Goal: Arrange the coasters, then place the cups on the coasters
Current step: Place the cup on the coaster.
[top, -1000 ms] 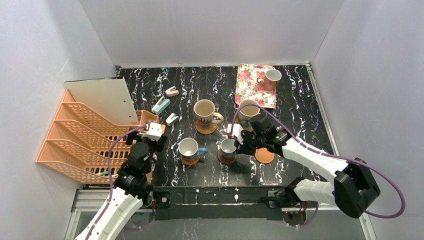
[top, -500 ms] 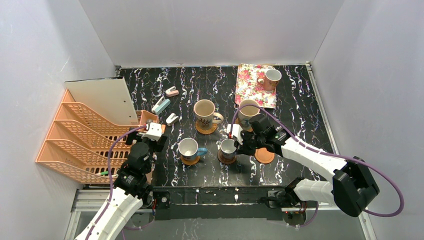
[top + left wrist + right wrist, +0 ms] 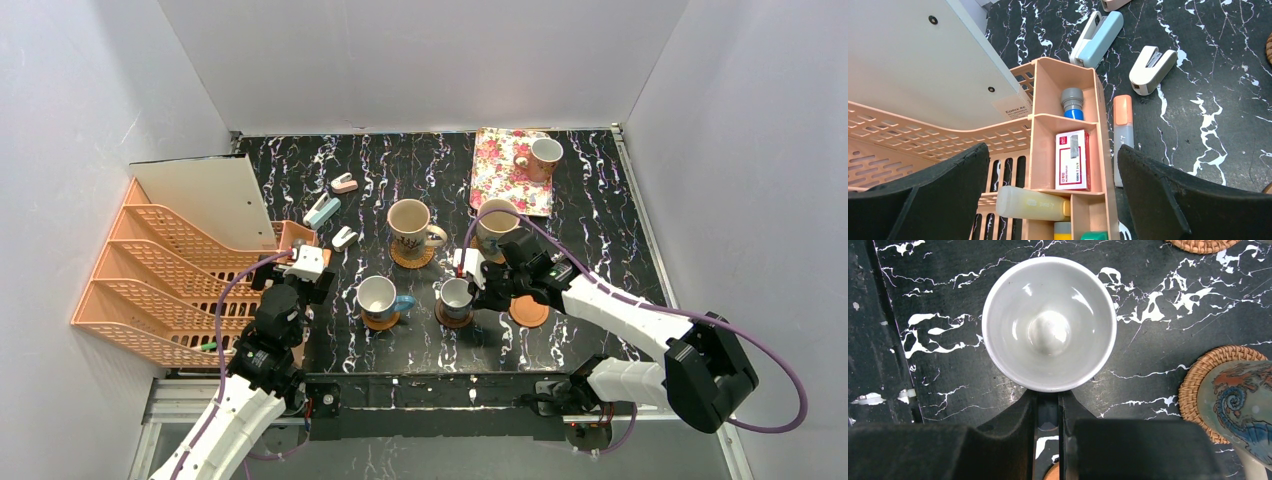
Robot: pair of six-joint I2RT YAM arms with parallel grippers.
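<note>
My right gripper (image 3: 1048, 407) is shut on the handle of a small white-lined cup (image 3: 1049, 322). From above, that cup (image 3: 457, 293) stands over a dark brown coaster (image 3: 450, 319); whether it rests on it I cannot tell. To its right lies a bare orange-brown coaster (image 3: 528, 312). A blue-handled cup (image 3: 377, 297) sits on a coaster (image 3: 381, 322). One beige cup (image 3: 409, 222) stands on a woven coaster (image 3: 412, 257); another (image 3: 497, 222) is partly hidden by the arm. A small cup (image 3: 545, 155) stands on the floral tray (image 3: 505, 175). My left gripper (image 3: 1052, 155) hangs open over a desk organizer.
Stacked orange file trays (image 3: 150, 270) fill the left side. The peach organizer (image 3: 1068, 125) holds a staples box (image 3: 1071, 160), a glue bottle and a marker. Staplers (image 3: 322, 210) and a highlighter (image 3: 1123, 135) lie beside it. White walls close in the table.
</note>
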